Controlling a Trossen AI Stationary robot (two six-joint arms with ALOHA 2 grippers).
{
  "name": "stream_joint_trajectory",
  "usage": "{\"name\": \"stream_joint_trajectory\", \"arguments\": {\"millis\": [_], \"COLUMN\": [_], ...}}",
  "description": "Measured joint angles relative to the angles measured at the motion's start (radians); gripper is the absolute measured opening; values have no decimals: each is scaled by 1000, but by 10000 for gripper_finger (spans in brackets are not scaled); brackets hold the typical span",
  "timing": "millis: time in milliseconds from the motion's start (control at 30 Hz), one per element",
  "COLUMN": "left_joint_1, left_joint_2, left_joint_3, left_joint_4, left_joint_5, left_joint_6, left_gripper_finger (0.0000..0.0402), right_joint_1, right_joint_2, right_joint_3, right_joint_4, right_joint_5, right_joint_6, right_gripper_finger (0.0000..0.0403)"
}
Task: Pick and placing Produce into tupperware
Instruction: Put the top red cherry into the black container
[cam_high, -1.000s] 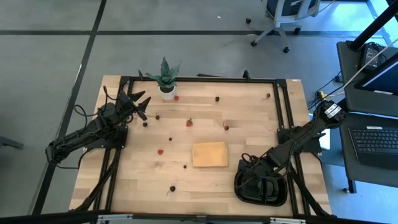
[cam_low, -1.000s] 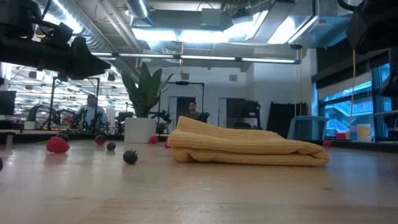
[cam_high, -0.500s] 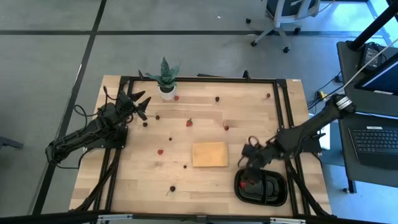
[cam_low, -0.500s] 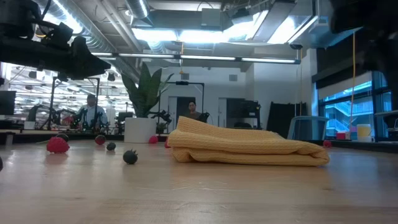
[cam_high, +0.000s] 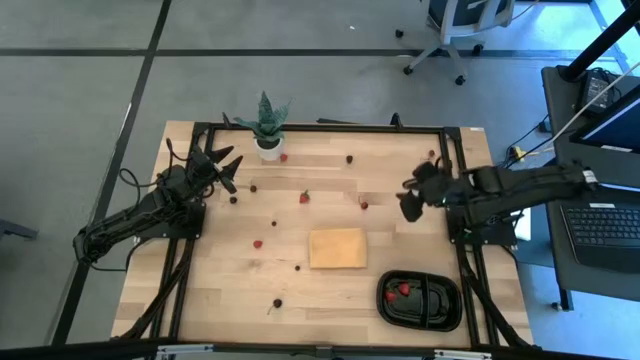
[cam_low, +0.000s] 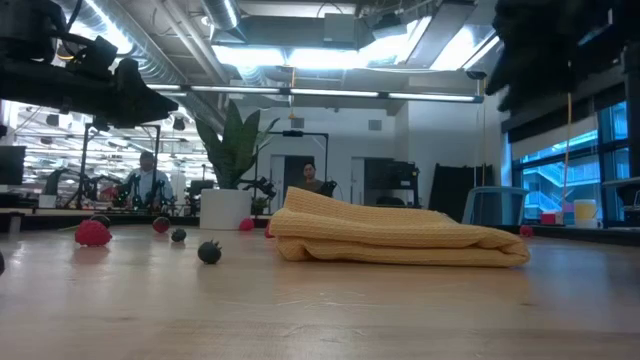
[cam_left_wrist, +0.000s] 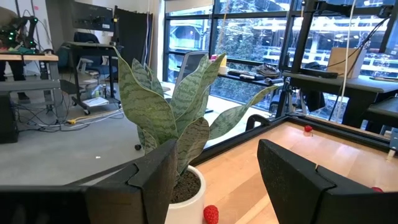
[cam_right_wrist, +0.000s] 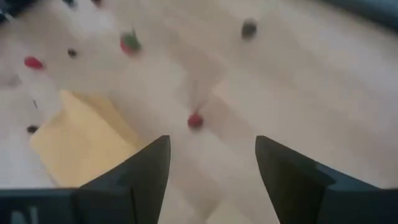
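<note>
Hovering over the tabletop's (cam_high: 330, 290) right side, the right pincer (cam_high: 409, 200) has its fingers spread and empty, pointing across the wood toward the middle. The nearest berry is a red one (cam_high: 364, 205), lying loose just beside the pincer on its tabletop-centre side; in the right wrist view that same red berry (cam_right_wrist: 195, 121) sits ahead of the two dark fingers, roughly on the line between them, with the tan pad (cam_right_wrist: 81, 134) off to one side. Being small and round, it has no long axis to line up with, so the approach probably turns only on reaching forward and down.

The tray (cam_high: 421, 302) lies well to the near side of the right pincer, toward the near right corner, and already holds two red pieces (cam_high: 400, 291).

The left pincer (cam_high: 222, 165) waits spread and empty near the plant (cam_high: 267, 125), far from this berry, so the right arm is clearly the closer one. Other berries lie scattered over the wood, among them a dark one (cam_high: 349, 158) near the far edge.
</note>
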Motion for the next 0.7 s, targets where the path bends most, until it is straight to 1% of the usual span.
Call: {"name": "stream_joint_trajectory", "arguments": {"millis": [100,167,367,533,700], "left_joint_1": [0,0,0,0,0], "left_joint_2": [0,0,0,0,0], "left_joint_3": [0,0,0,0,0], "left_joint_4": [0,0,0,0,0], "left_joint_5": [-3,-11,-31,-31,-31], "left_joint_6": [0,0,0,0,0], "left_gripper_finger": [215,215,215,215,215], "right_joint_1": [-57,-99,-261,-417,-575], "right_joint_2": [-7,-6,3,4,7], "right_joint_3": [0,0,0,0,0], "right_joint_4": [67,83,35,-12,-35], "right_joint_5": [0,-4,-22,-26,-128], "right_joint_6": [-136,-188,-157,-206,-252], "right_gripper_finger": [237,237,237,237,237]}}
